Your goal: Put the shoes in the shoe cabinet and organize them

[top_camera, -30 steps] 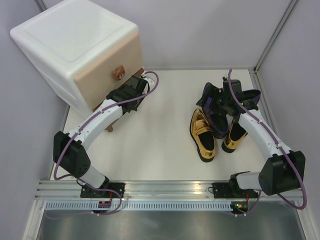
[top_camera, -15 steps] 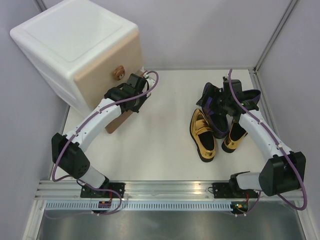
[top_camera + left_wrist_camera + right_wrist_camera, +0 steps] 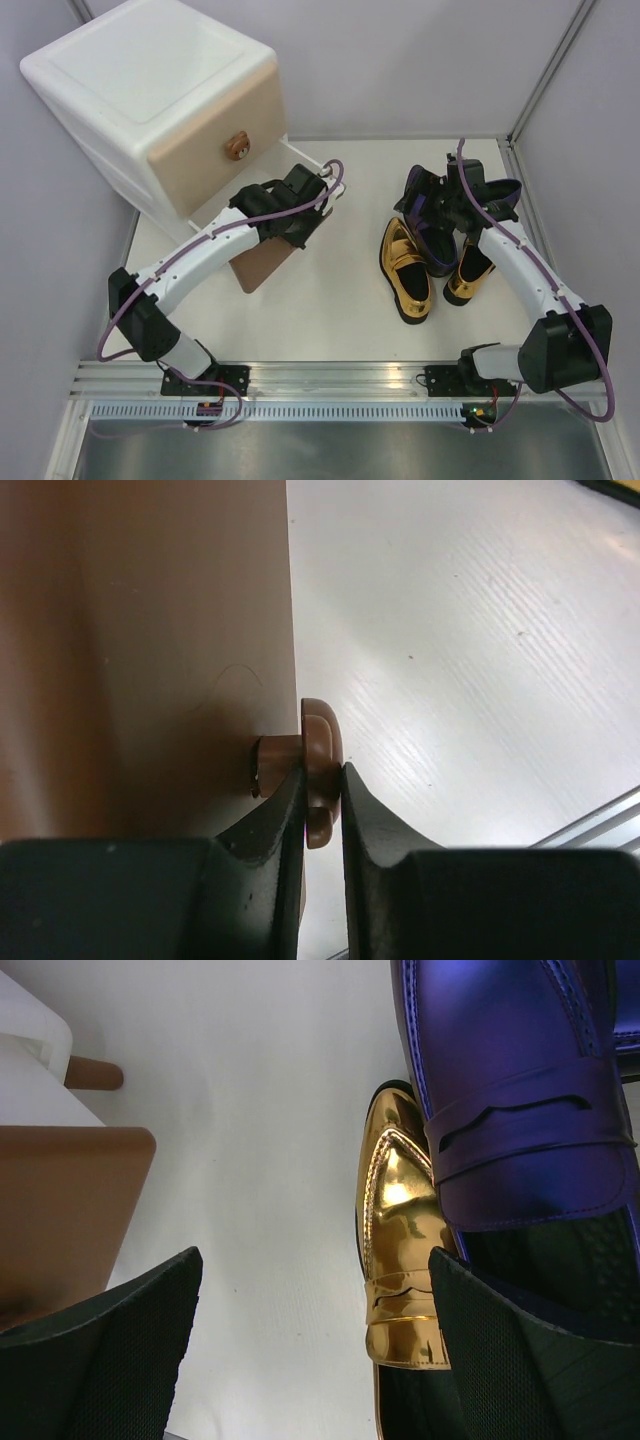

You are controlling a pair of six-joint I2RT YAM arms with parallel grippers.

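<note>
Pinching the brown knob [image 3: 322, 735] of the lower drawer [image 3: 265, 262], my left gripper [image 3: 322, 776] is closed down on it with one finger on each side of the little head, and the drawer's brown front fills the left of my wrist view. That drawer stands partway out of the white cabinet [image 3: 150, 90] at the far left of the table [image 3: 330, 320]. Its front faces the near right, and the beige upper drawer [image 3: 200, 150] sits shut above it. As I judge it, the next move turns on the line of the drawer's travel. That line runs from the cabinet out toward the middle of the table, so my pull has to follow it and not drag sideways on so small a knob (a pinch this thin could slip off). The shoes lie well to the right of the drawer, bunched together. A gold shoe [image 3: 408, 268] is nearest the drawer, a purple shoe [image 3: 432, 238] is right against it, and the other two lie beyond. Their long axes run roughly from the far edge of the table to the near edge, except for the purple shoe at the back right, which lies crosswise. My right gripper [image 3: 310, 1360] hangs directly over them with its fingers spread wide and nothing between them. The right arm is therefore plainly the nearer one for picking, while the left is taken up with the drawer. No shoe is in the cabinet yet.
</note>
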